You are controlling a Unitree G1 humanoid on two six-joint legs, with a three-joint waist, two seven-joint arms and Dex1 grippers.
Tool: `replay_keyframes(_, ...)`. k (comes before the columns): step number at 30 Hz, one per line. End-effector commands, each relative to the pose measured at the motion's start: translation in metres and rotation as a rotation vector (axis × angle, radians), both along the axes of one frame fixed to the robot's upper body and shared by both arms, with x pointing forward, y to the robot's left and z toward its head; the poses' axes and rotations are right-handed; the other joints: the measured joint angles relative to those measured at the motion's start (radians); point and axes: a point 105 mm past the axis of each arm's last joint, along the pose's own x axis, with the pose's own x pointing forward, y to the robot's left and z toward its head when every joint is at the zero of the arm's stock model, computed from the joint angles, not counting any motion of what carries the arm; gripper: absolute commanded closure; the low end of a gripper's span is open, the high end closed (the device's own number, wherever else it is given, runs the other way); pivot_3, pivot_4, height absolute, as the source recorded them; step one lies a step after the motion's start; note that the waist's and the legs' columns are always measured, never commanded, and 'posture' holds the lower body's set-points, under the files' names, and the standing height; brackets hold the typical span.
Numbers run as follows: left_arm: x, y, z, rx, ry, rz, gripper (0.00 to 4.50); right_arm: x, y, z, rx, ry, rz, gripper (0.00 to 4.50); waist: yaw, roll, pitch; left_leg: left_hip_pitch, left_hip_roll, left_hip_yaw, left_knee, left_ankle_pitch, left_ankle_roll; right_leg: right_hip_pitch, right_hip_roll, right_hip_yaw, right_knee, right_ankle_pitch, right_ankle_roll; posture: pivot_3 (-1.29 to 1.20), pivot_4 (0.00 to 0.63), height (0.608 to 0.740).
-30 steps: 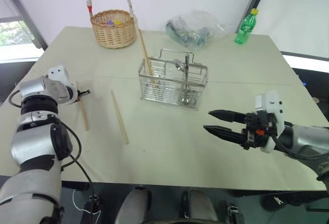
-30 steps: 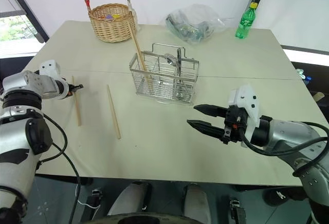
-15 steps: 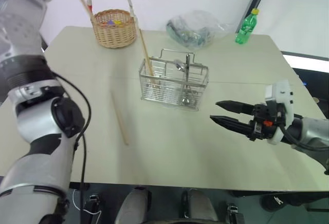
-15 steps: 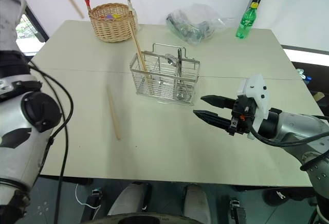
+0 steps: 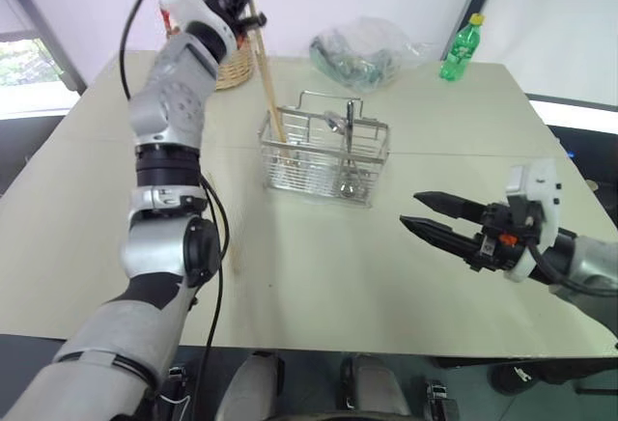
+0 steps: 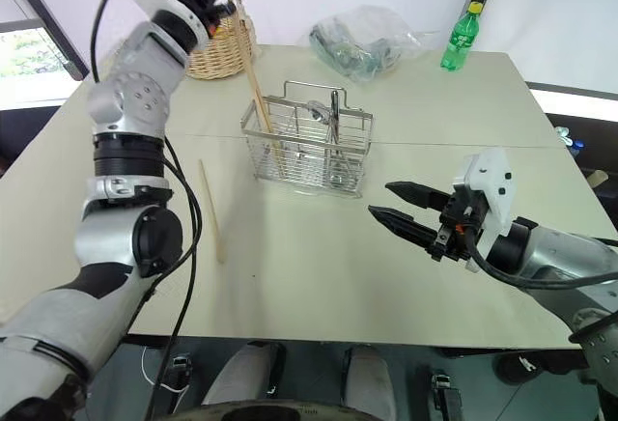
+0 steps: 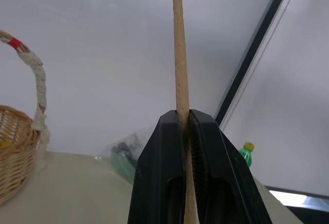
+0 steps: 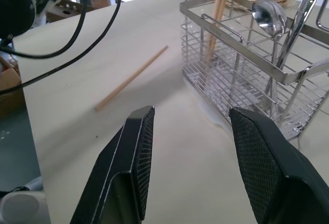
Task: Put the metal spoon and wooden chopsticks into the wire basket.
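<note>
Along my counter's (image 5: 406, 276) far edge: a wicker basket (image 5: 232, 66) left, crumpled plastic bag (image 5: 367, 49) middle, green bottle (image 5: 459, 49) right.

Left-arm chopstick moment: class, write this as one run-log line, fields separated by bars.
left gripper: shut on light-tan wooden chopstick, raised | right gripper: open | silver wire basket: holds shiny metal spoon | table: one chopstick

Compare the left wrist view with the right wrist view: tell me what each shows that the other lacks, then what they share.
Left wrist view alone: the left gripper shut on a wooden chopstick, plus a green bottle and a plastic bag.

Right wrist view alone: the open right gripper, the wire basket holding the metal spoon and a chopstick, and another chopstick lying on the table.

Both: the table and the wicker basket.
</note>
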Motion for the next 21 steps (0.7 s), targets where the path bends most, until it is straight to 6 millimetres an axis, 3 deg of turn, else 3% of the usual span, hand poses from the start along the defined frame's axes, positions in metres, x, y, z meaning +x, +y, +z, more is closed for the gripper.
replay_keyframes(1,-0.011,-0.014,0.008,0.069,-0.095,-0.025,4.48,-0.004,0.002,0.011,0.010,-0.056,-0.003,2.13,0.001,0.000,0.000,0.000,0.000,0.000,0.000,0.000,0.000,0.000,0.000,0.000,0.000,0.000,0.000,0.00,0.150,0.661)
replay_keyframes(3,-0.013,-0.022,-0.007,0.083,-0.078,-0.057,4.48,-0.004,0.001,0.010,0.012,-0.055,-0.011,2.13,0.000,0.000,0.000,0.000,0.000,0.000,0.000,0.000,0.000,0.000,0.000,0.000,0.000,0.000,0.000,0.00,0.150,0.661)
replay_keyframes(6,-0.018,-0.028,-0.020,0.080,-0.057,-0.102,3.38,-0.003,0.001,0.010,0.016,-0.053,-0.017,2.13,0.000,0.000,0.000,0.000,0.000,0.000,0.000,0.000,0.000,0.000,0.000,0.000,0.000,0.000,0.000,0.00,0.150,0.661)
replay_keyframes(12,-0.021,-0.022,-0.027,0.054,-0.023,-0.106,0.27,0.000,0.001,0.009,0.022,-0.048,-0.014,2.13,0.000,0.000,0.000,0.000,0.000,-0.001,0.000,0.000,0.000,0.000,0.000,0.000,0.000,0.000,0.000,0.00,0.150,0.661)
replay_keyframes(13,-0.023,-0.019,-0.026,0.048,-0.025,-0.102,0.08,0.001,0.000,0.009,0.022,-0.048,-0.012,2.13,0.000,0.000,0.000,0.000,0.000,-0.001,0.000,0.000,0.000,0.000,0.000,0.000,0.000,0.000,0.000,0.00,0.150,0.661)
replay_keyframes(16,-0.026,-0.006,-0.015,0.044,-0.044,-0.069,0.08,0.004,0.000,0.009,0.020,-0.046,-0.006,2.13,-0.001,0.000,0.000,0.000,0.000,-0.001,0.000,0.000,0.000,0.000,0.000,0.000,0.000,0.000,0.000,0.00,0.150,0.661)
replay_keyframes(21,-0.027,0.045,0.025,-0.018,-0.059,0.077,0.08,0.007,0.004,0.009,0.022,-0.048,0.017,2.13,-0.003,0.000,0.000,0.001,0.001,-0.001,0.000,0.000,0.000,0.000,0.003,0.000,0.000,0.000,0.000,0.00,0.150,0.661)
